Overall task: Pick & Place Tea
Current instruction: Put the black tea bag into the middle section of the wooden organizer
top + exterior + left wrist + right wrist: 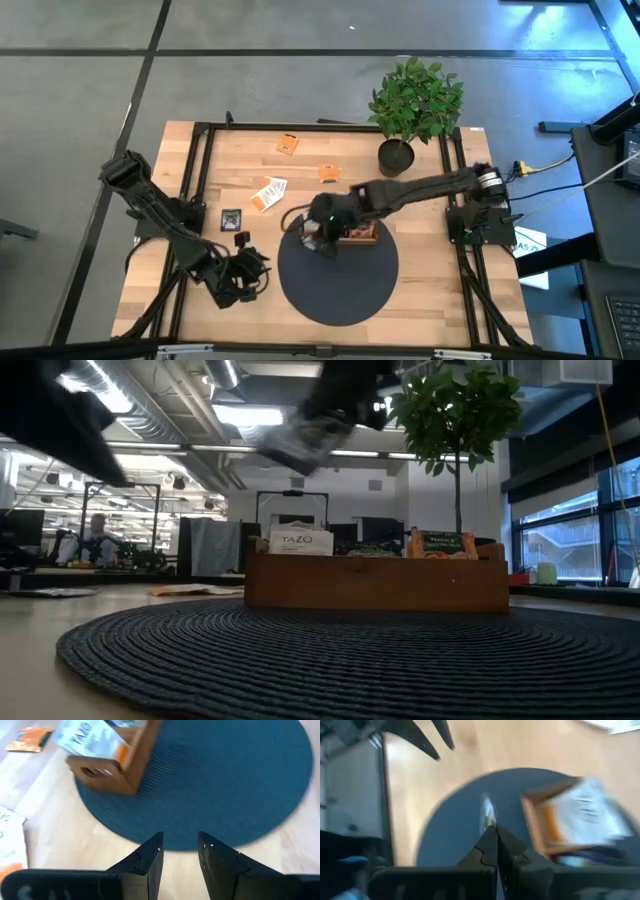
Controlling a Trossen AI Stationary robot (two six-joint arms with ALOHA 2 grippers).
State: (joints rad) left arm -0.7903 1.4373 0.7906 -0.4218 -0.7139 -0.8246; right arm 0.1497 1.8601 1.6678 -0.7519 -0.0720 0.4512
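A brown wooden tray (357,234) stands on the round dark mat (340,290). A white tea sachet (300,541) and an orange one (440,544) stand in its compartments. My right gripper (315,235) hangs above the tray's left end, shut on a sachet (300,445) that is blurred in the low view. Loose tea sachets lie on the wood to the far left of the mat: two orange (288,144) (328,172), one white-and-orange (268,192) and one black (231,219). My left gripper (180,847) is open and empty near the mat's near-left edge. My right gripper pinches a thin flat sachet between its two fingertips. In the right wrist view the sachet shows edge-on, its edge (488,815) sticking out past the tips. The fingers slant down from the table's right side. The sachet is lifted clear, above the tray and the mat.
A potted plant (396,157) stands at the far right of the table, behind the tray. A black frame rail (195,190) runs along the table's left side. More sachets (10,835) lie on the wood left of the mat.
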